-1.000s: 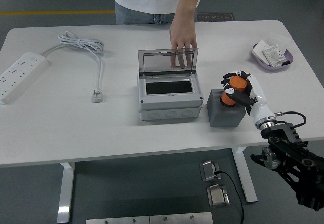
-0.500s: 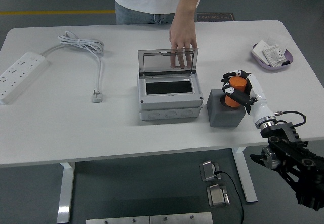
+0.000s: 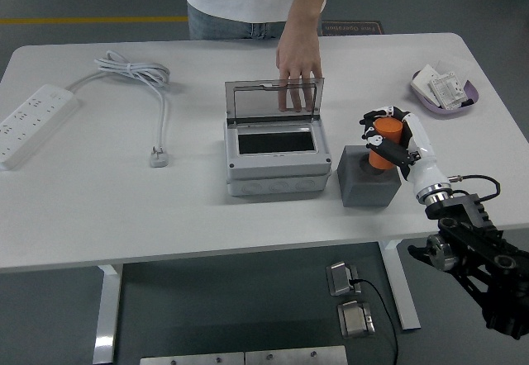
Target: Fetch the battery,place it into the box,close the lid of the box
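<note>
An orange cylindrical battery (image 3: 383, 141) is in my right hand (image 3: 387, 138), whose white and black fingers are curled around it. Its lower end sits just above the hole in the dark grey block (image 3: 368, 178). To the left stands the grey box (image 3: 273, 154), its inside dark and its clear lid (image 3: 274, 98) upright. A person's hand (image 3: 297, 61) rests on the top edge of the lid from behind. My left arm is out of view.
A white power strip (image 3: 33, 122) with a coiled cable and plug (image 3: 159, 157) lies at the left. A purple dish (image 3: 445, 90) with white packets sits at the far right. The person stands at the far side.
My right hand has lifted the orange battery slightly upward. The person's hand stays on the lid.
</note>
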Motion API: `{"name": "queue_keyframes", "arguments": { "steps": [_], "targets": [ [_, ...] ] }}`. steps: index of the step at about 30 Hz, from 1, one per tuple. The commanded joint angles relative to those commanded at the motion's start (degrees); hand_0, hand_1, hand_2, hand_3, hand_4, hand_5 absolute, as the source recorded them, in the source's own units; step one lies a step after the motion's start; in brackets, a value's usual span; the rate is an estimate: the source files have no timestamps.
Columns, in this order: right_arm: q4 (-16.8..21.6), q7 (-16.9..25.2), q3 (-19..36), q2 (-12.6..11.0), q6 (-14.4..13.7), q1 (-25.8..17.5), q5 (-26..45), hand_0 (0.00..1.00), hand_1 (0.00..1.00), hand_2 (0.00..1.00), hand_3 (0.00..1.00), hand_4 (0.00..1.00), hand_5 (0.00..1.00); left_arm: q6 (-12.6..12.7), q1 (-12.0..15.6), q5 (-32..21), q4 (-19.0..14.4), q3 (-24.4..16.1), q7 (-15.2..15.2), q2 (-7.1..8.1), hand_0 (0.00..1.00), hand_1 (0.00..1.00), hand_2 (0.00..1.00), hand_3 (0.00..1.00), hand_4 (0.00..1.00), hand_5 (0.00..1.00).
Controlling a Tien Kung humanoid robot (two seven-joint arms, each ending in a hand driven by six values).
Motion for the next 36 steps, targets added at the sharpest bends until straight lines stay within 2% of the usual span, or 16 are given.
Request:
{"name": "queue_keyframes", "arguments": {
  "steps": [5,7,11,12,16,17,18,25,31,36],
  "targets": [
    [3.89,-1.86,-0.17,-0.51,-2.39,0.02,-3.57,0.214,0.373,0.505,0.272,0.129,0.002,0.06,0.02,0.14,-0.01,-0.12,0.03,-0.04,0.669,0.723,0.684,0.624,0.629,0.21],
    [5.66,-3.07,-0.54,-0.67,-3.57,0.28,-5.9,0.184,0.367,0.509,0.271,0.126,0.002,0.08,0.03,0.14,-0.02,-0.14,0.05,-0.06,0.667,0.726,0.684,0.623,0.628,0.21],
    [7.61,-5.26,-1.7,-0.45,-5.53,1.95,-11.05,0.184,0.367,0.509,0.271,0.126,0.002,0.11,0.08,0.13,-0.05,-0.19,0.1,-0.07,0.667,0.726,0.684,0.623,0.628,0.21],
    [7.83,-5.79,-1.98,-0.33,-5.91,2.49,-12.37,0.172,0.352,0.361,0.265,0.076,0.002,0.12,0.09,0.13,-0.06,-0.21,0.13,-0.07,0.667,0.727,0.69,0.622,0.628,0.209],
    [7.82,-8.63,-3.82,0.3,-7.35,5.73,-18.68,0.172,0.352,0.361,0.265,0.076,0.002,0.09,0.09,0.19,-0.09,-0.33,0.24,-0.03,0.667,0.727,0.69,0.622,0.628,0.209],
    [7.49,-9.8,-4.83,0.48,-7.91,6.98,-20.58,0.172,0.352,0.361,0.265,0.076,0.002,0.07,0.09,0.2,-0.1,-0.34,0.27,-0.01,0.667,0.727,0.69,0.622,0.628,0.209],
    [7.03,-10.9,-5.88,0.66,-8.46,8.14,-22.52,0.174,0.35,0.306,0.262,0.081,0.002,0.07,0.1,0.19,-0.1,-0.34,0.26,0.02,0.666,0.727,0.691,0.622,0.626,0.205],
    [1.3,-16.43,-13.93,3.68,-10.71,16.15,-33.05,0.175,0.35,0.299,0.261,0.083,0.002,-0.08,0.3,1.31,-0.23,-1.17,0.8,-0.02,0.666,0.73,0.693,0.622,0.625,0.203],
    [-3.23,-20.39,-21.01,6.22,-10.38,22.26,-41.17,0.175,0.353,0.299,0.263,0.082,0.002,-0.04,0.03,1.77,-0.25,-1.53,0.89,0.26,0.665,0.73,0.692,0.622,0.625,0.201],
    [-7.65,-21.74,-26.81,8.23,-9.65,25.31,-43.41,0.174,0.351,0.298,0.263,0.083,0.002,-0.08,-0.09,2.23,-0.29,-1.79,1.05,0.35,0.664,0.73,0.694,0.621,0.625,0.202]
  ]
}}
